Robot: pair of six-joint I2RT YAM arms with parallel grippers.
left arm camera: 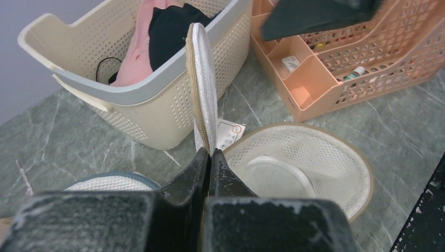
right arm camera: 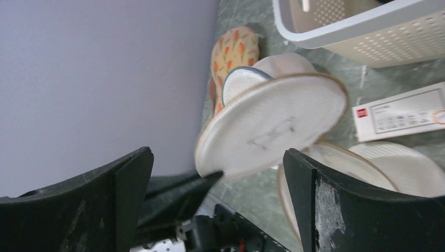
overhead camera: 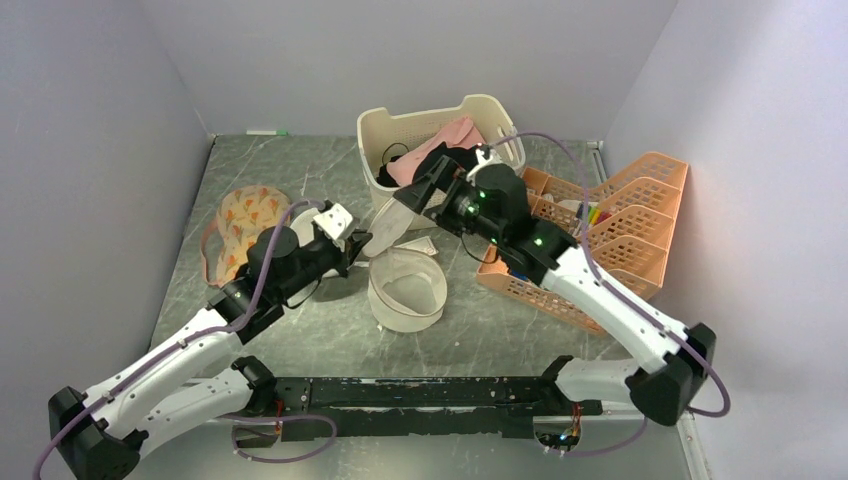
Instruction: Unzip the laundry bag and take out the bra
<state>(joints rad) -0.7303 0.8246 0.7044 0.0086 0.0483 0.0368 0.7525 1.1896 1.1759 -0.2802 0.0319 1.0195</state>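
- Top view: one laundry bag stands unzipped mid-table, just in front of one cream basket. Its round flap is raised on edge.
- One floral bra lies flat near the left wall, and one orange organiser lines the right edge.
- The left gripper pinches the flap's rim. The right gripper hangs over the flap, spread and empty. Bare marble lies on the near side of the bag.
- Left wrist view: the left gripper has its jaws pressed together on the flap. The bag's open drum sits just to the right.
- One card label lies between the drum and the basket. Its print is too small to read.
- Right wrist view: the right gripper is wide open with nothing in it. The flap's beige face bears one faint dark mark.
- The label shows a red logo, but its text is unreadable. The bra lies beyond, near the wall.
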